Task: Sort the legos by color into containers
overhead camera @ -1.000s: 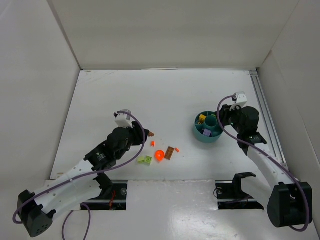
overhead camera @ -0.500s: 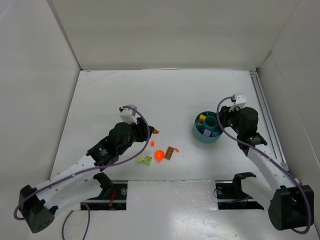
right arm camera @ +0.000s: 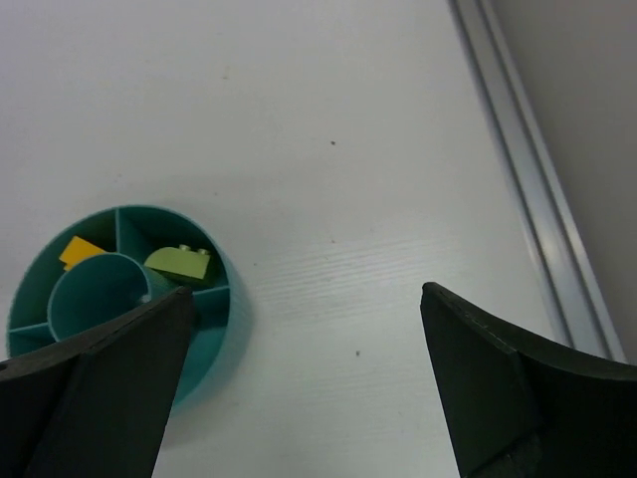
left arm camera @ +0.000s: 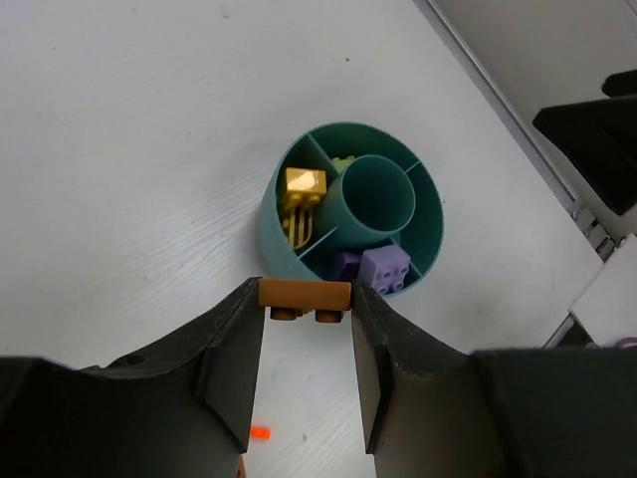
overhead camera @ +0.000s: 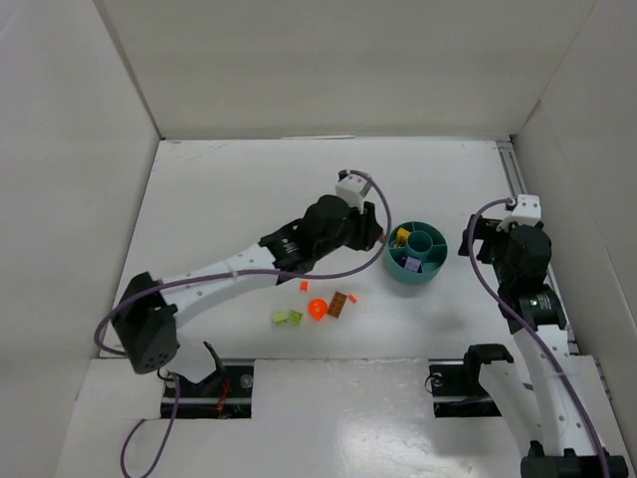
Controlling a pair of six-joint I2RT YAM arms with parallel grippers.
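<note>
**Desk:** The left gripper (left arm camera: 305, 311): what is it doing?

**Photographer:** Its fingers are pinched on the ends of a brown brick (left arm camera: 305, 293), held level. It hangs just short of the teal bowl (left arm camera: 271, 239), beside the wall and not yet over it.

**Desk:** How should the drop be made?

**Photographer:** By the look of it, the arm needs to reach on until the brick is wholly past the rim. The pocket nearest the gripper holds purple bricks (left arm camera: 384, 267). The one beside that holds a yellow brick (left arm camera: 304, 184), and the far one a lime green brick (right arm camera: 179, 261). Brown belongs with none of them. The slim remaining pocket and the central cup (left arm camera: 376, 196) both look bare, so either would serve. The slim pocket leaves little margin. The fingers would do well to spread only once the brick is low over the chosen pocket, so so light a piece cannot bounce into a neighbour.

**Desk:** And the other arm?

**Photographer:** The right gripper (right arm camera: 304, 378) has its jaws spread wide on nothing. It stands apart from the bowl on the far side, so it should not crowd the approach.

**Desk:** What is left to sort?

**Photographer:** A second brown brick (overhead camera: 340, 304), a round orange piece (overhead camera: 318, 309), lime green pieces (overhead camera: 289, 318) and small orange bits (overhead camera: 305, 287) lie on the table (overhead camera: 219, 199), near the bases.

**Desk:** Any brand or lettering?

**Photographer:** None can be read in any view.
</note>
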